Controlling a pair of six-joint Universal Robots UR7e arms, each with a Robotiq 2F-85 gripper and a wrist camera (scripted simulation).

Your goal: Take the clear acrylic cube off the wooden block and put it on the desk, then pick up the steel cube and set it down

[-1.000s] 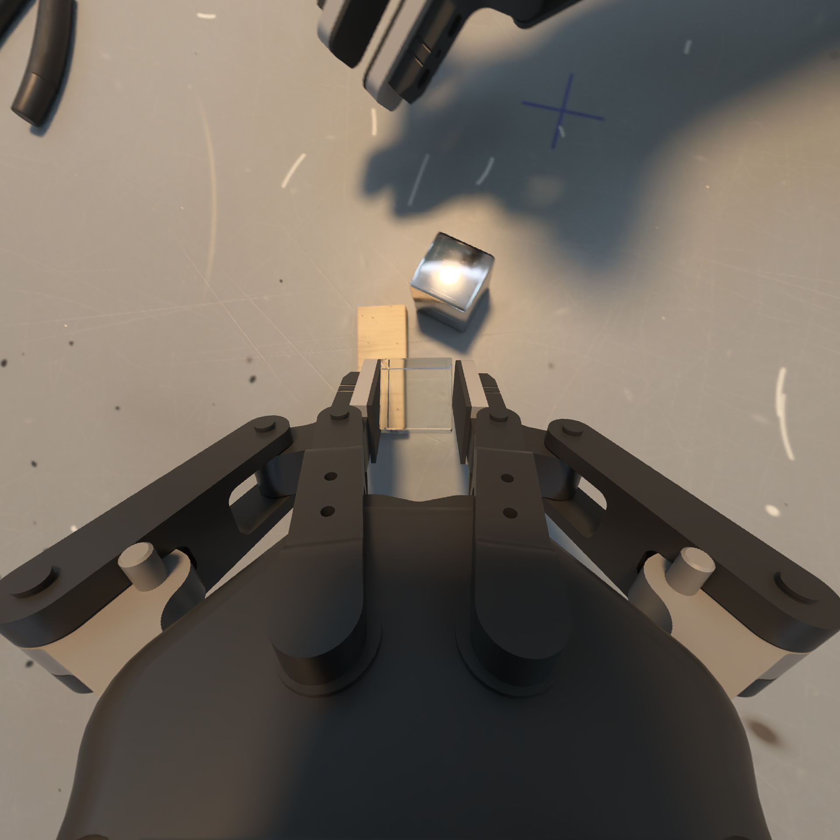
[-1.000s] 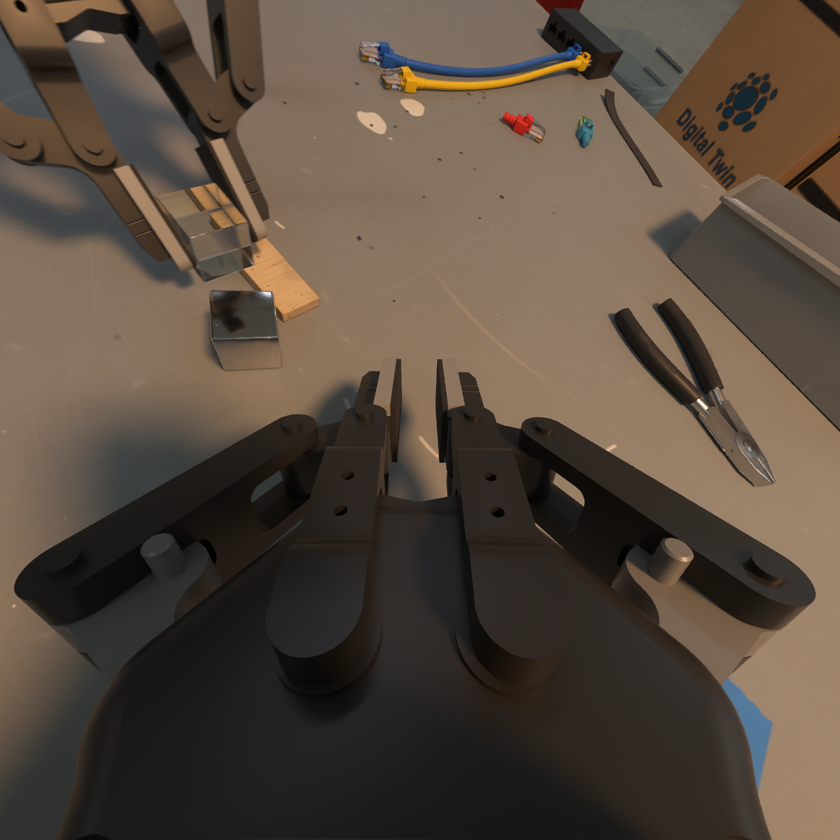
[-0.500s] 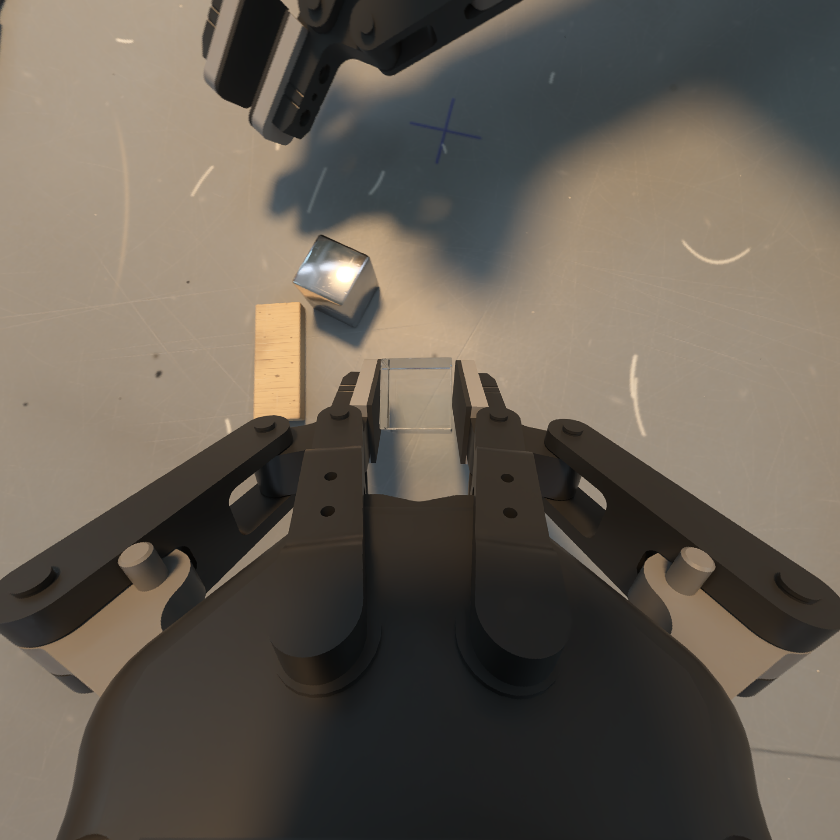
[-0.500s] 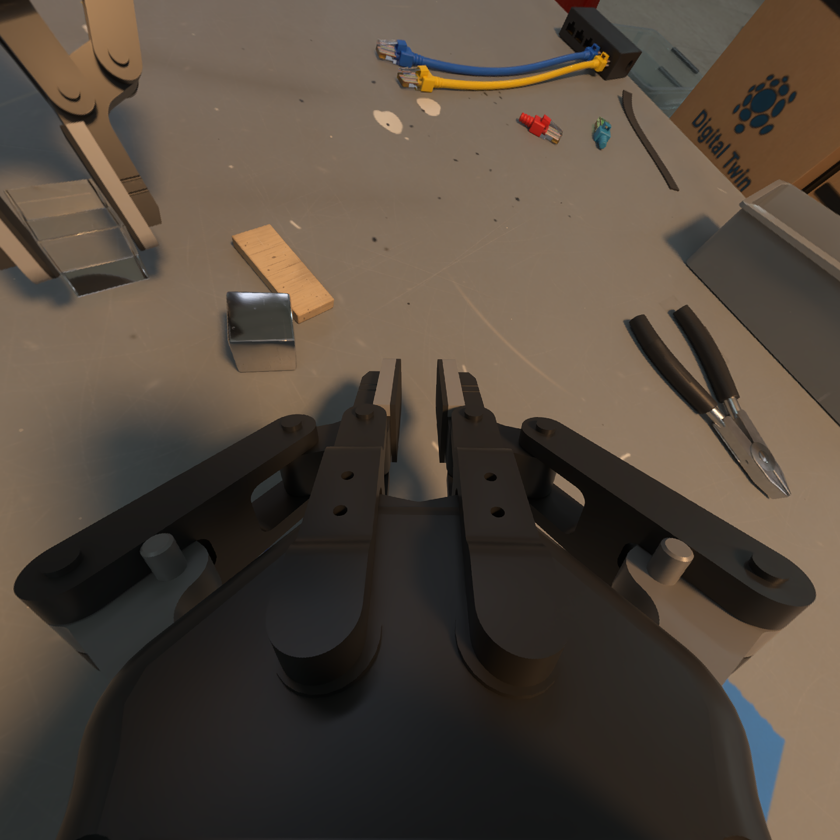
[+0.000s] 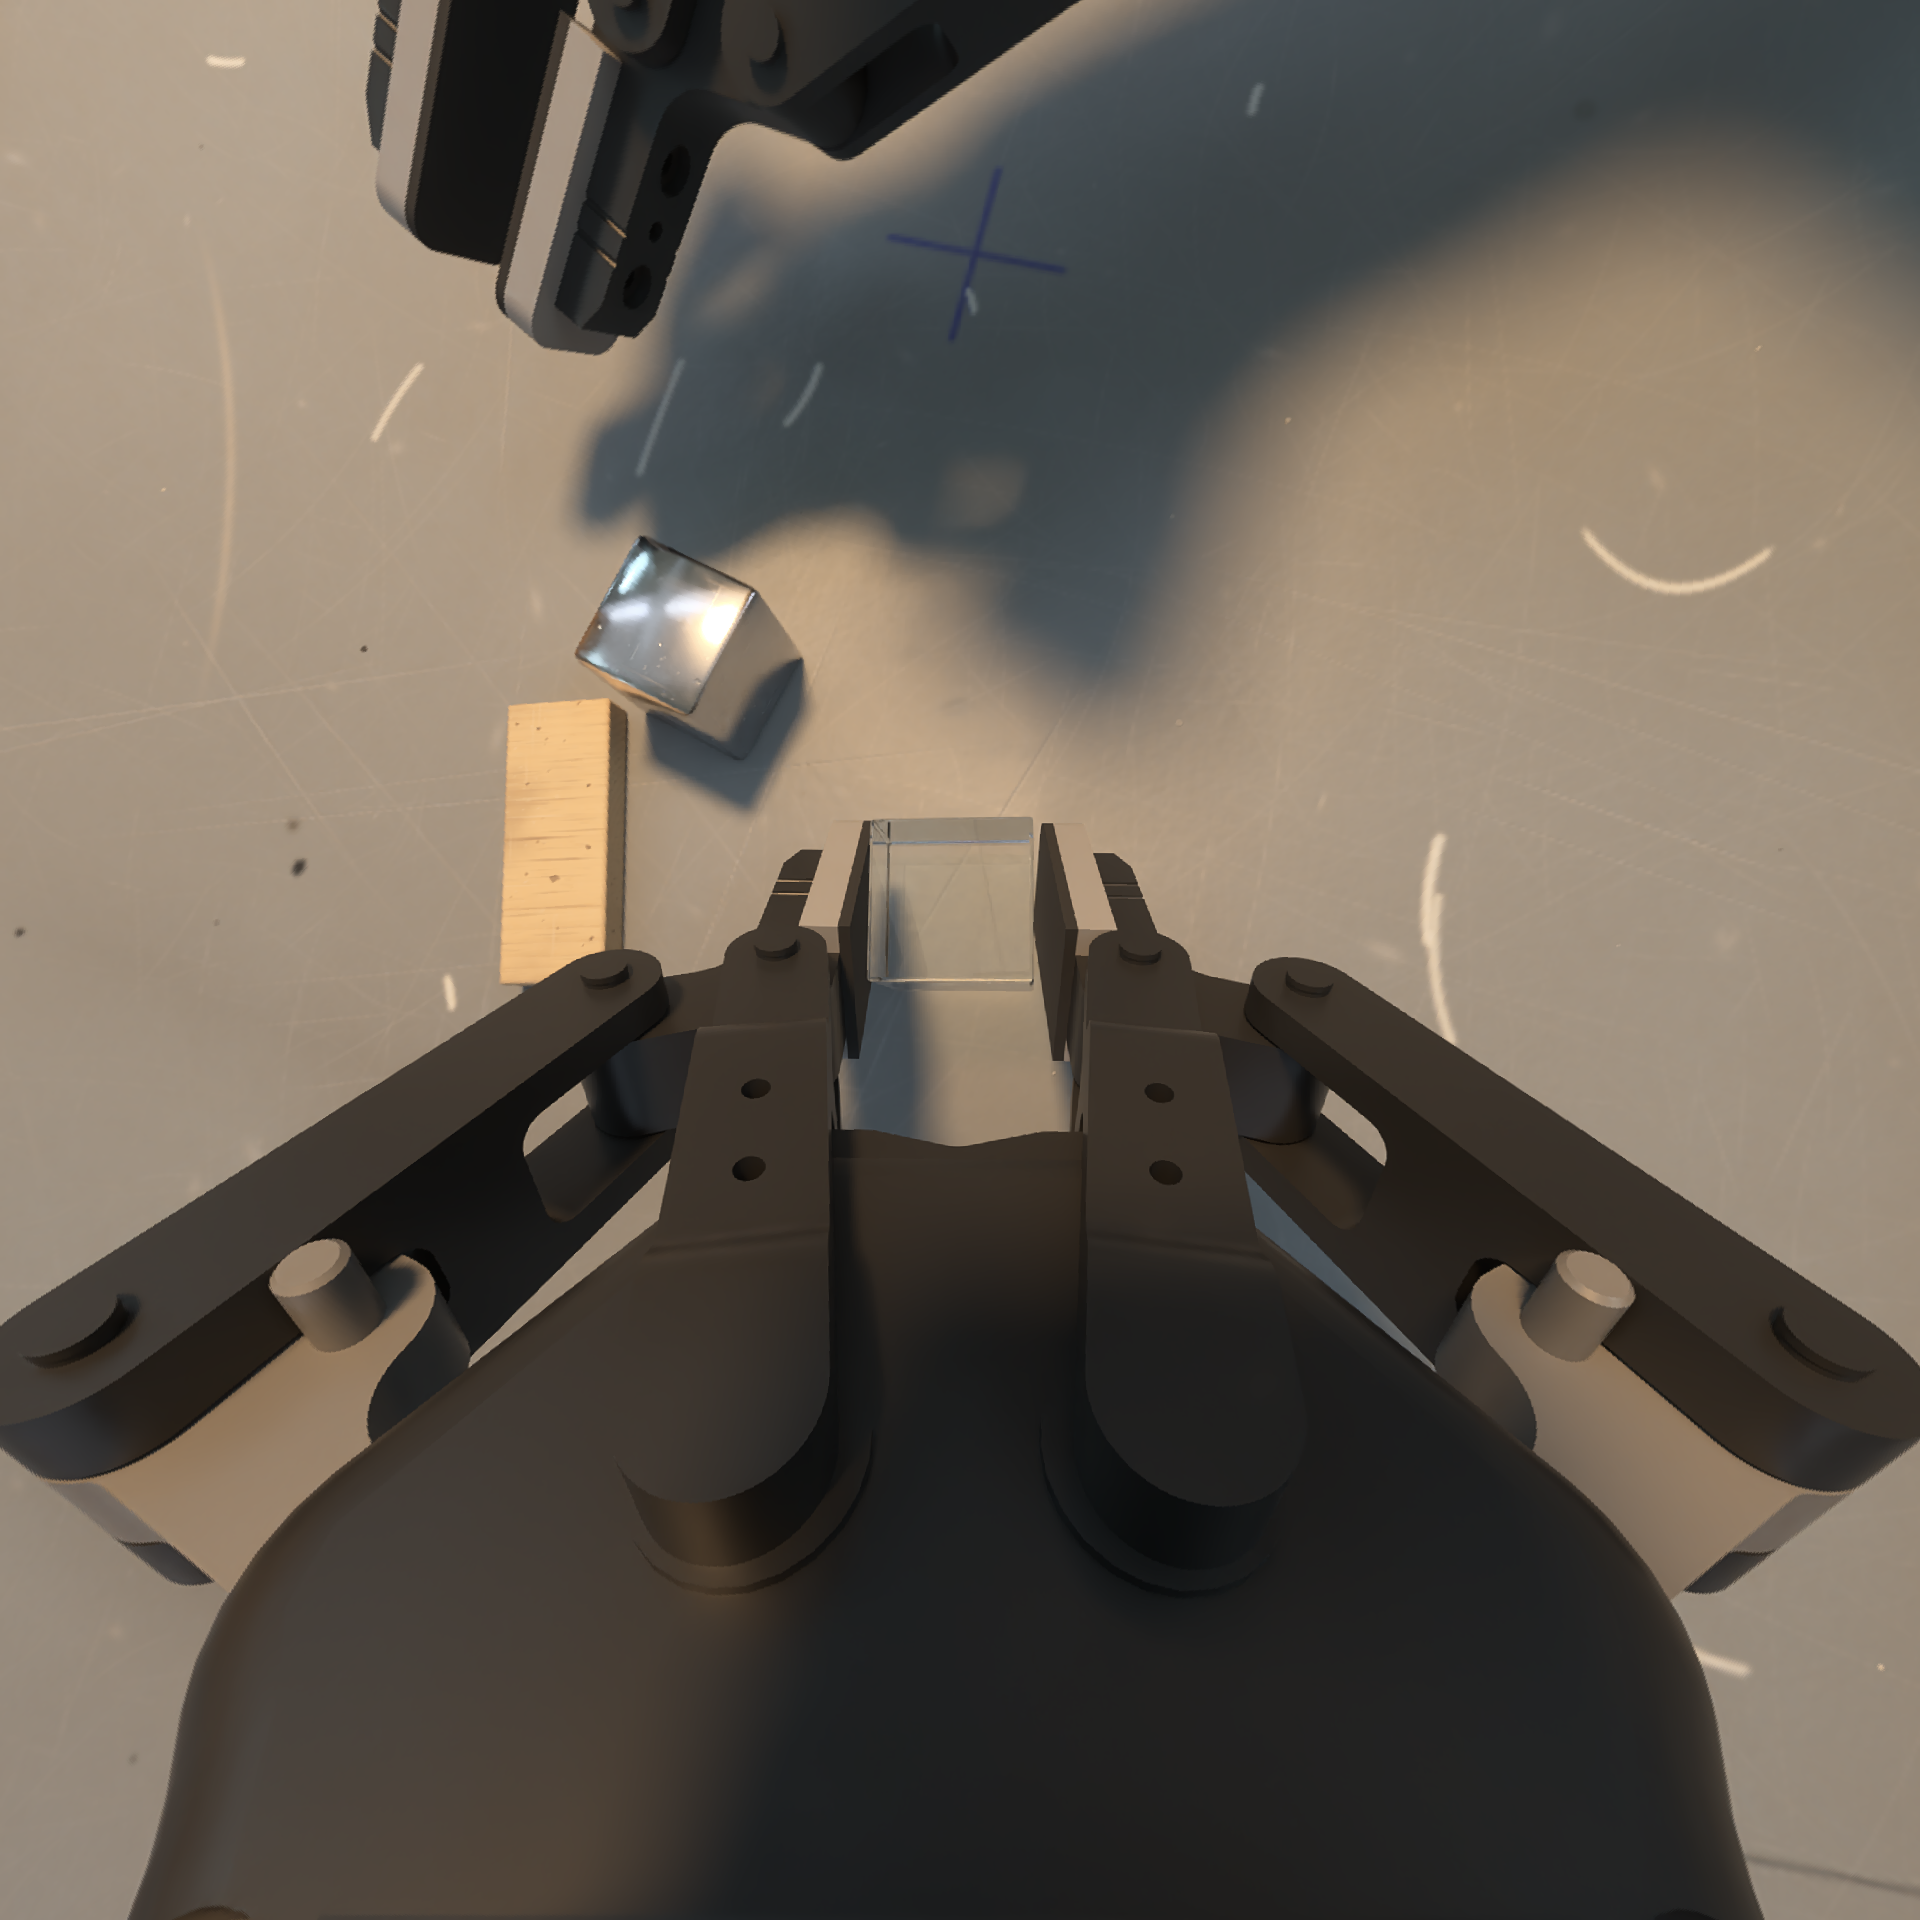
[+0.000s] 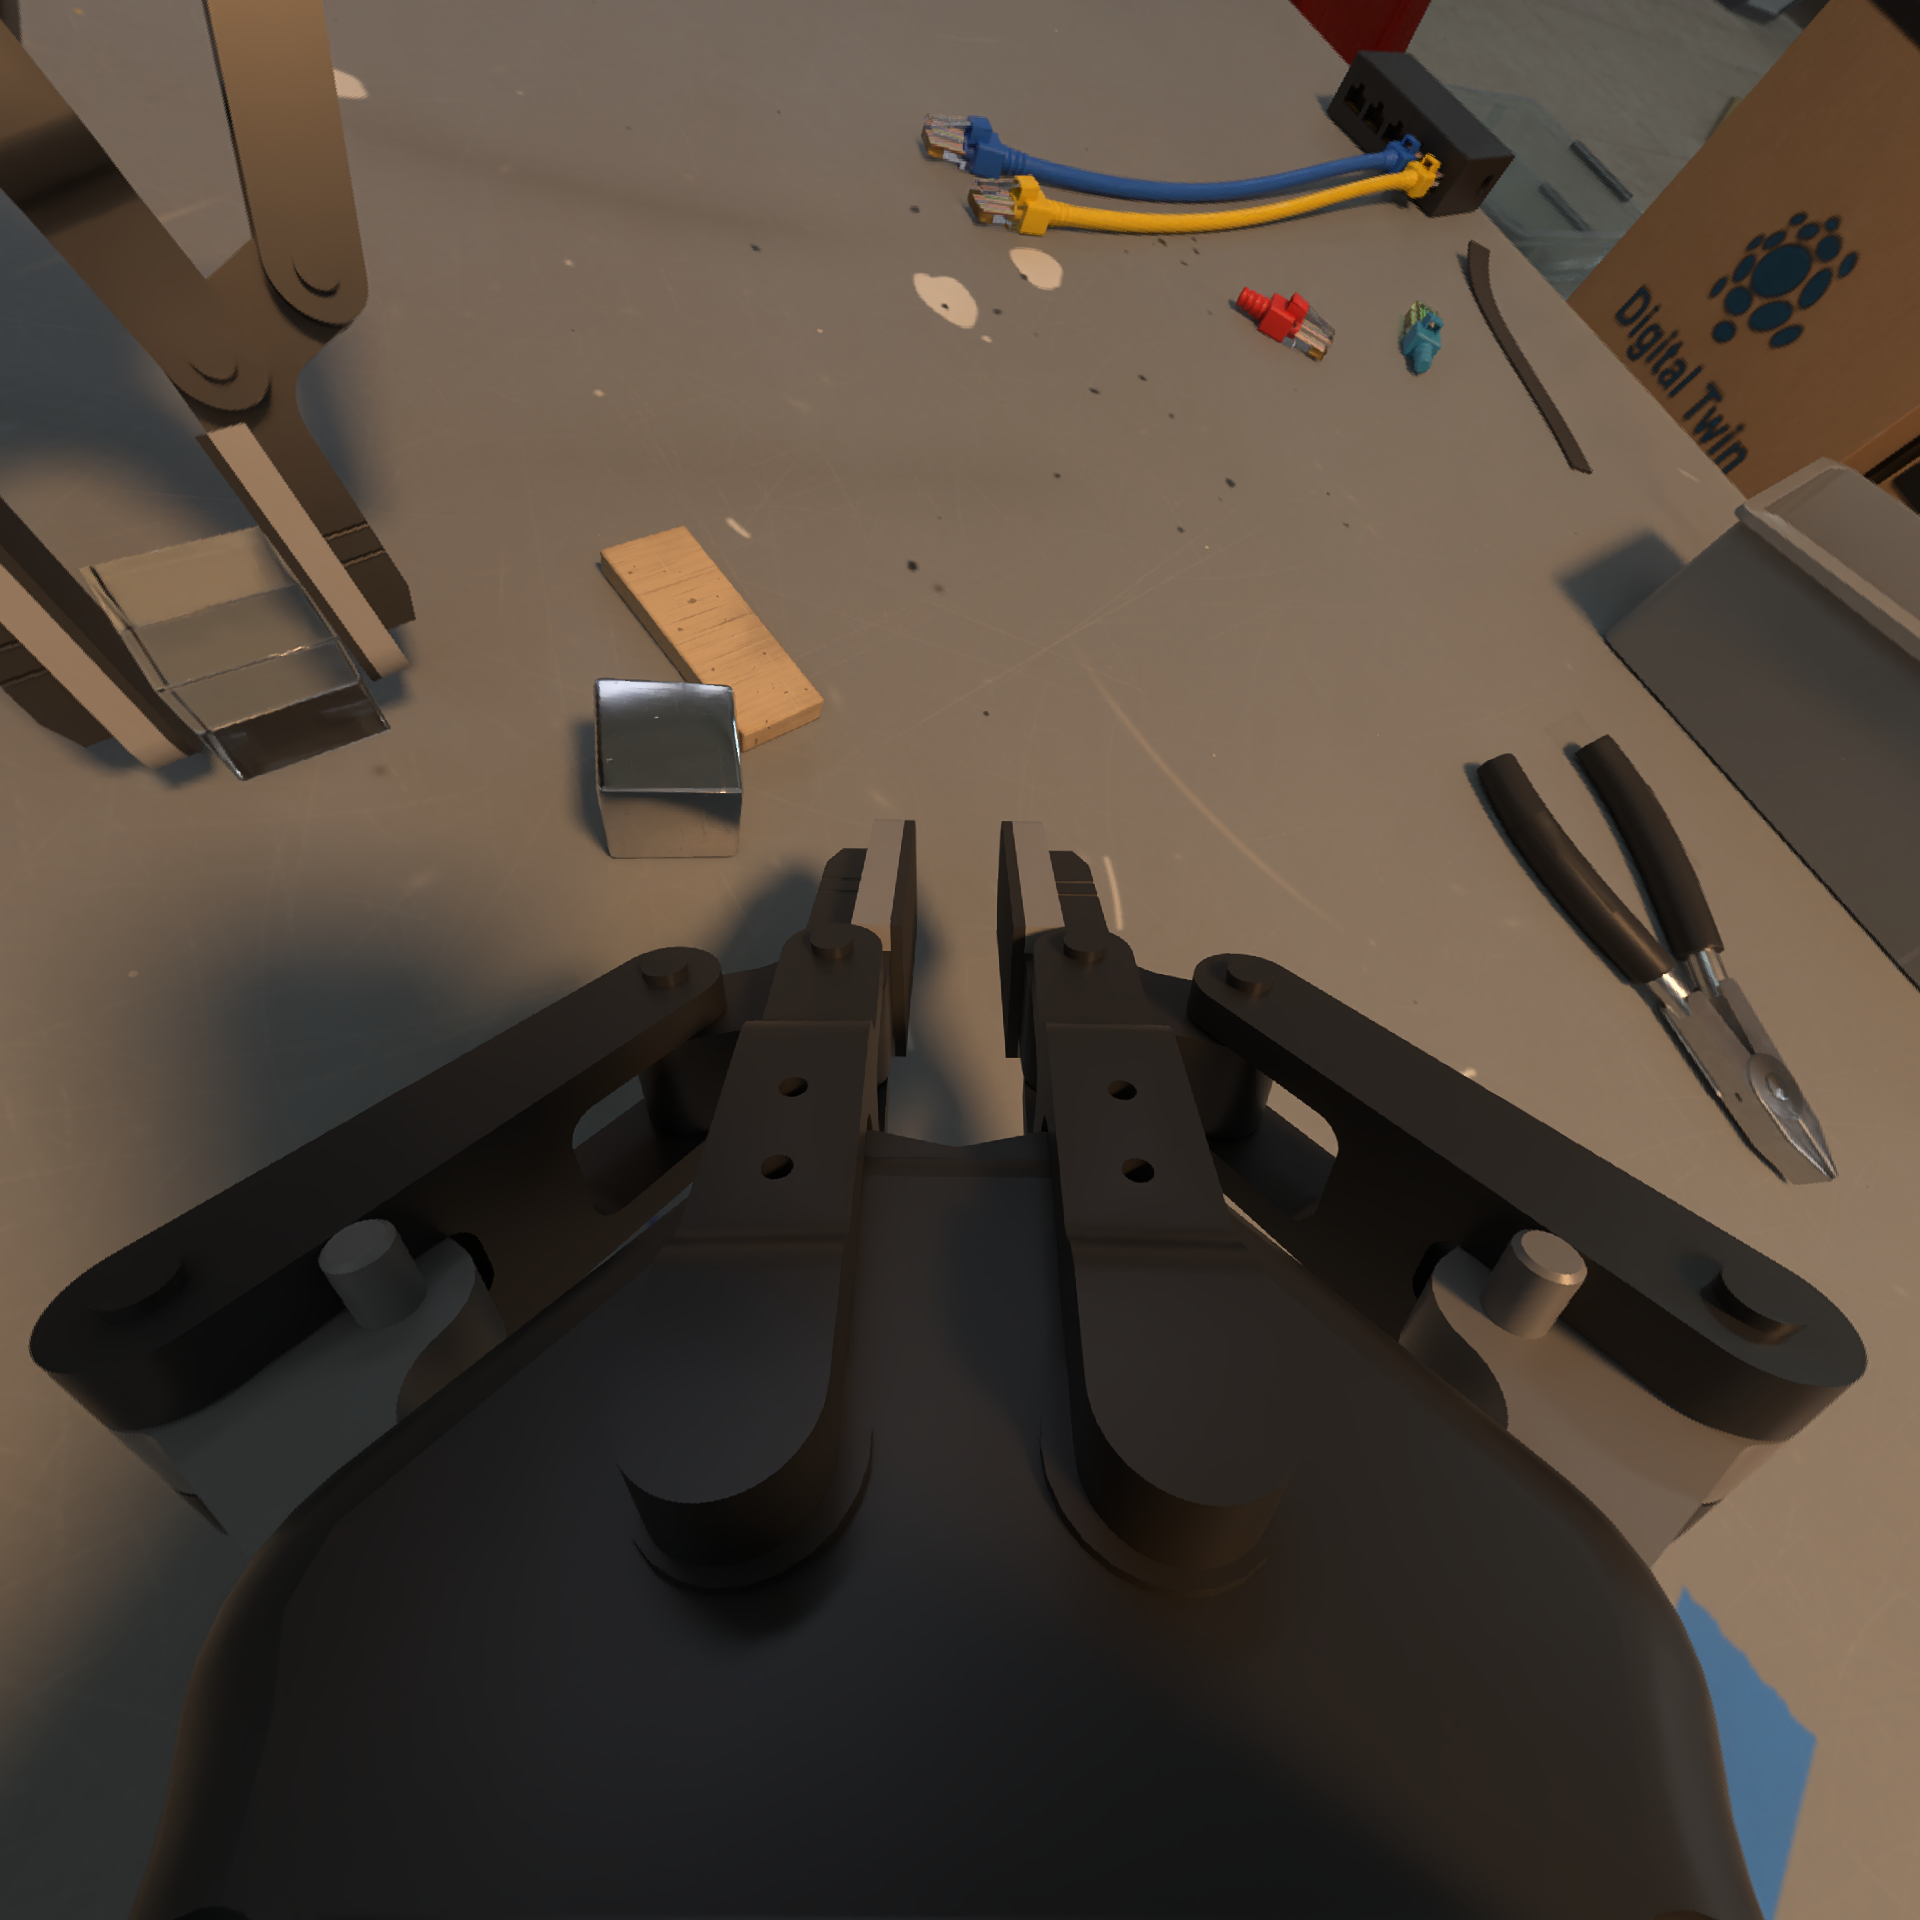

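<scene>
Clear acrylic cube (image 5: 951,899) sits clamped between the left gripper (image 5: 951,904) fingers, now lowered close to the desk (image 5: 1455,727) beside the bare wooden block (image 5: 561,842), so release looks near. The steel cube (image 6: 667,767) waits just ahead-left of the right gripper (image 6: 956,914), nearly closed and empty.

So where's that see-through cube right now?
The clear acrylic cube is clamped in the left gripper, low over the desk, off to the side of the wooden block and steel cube.
</scene>
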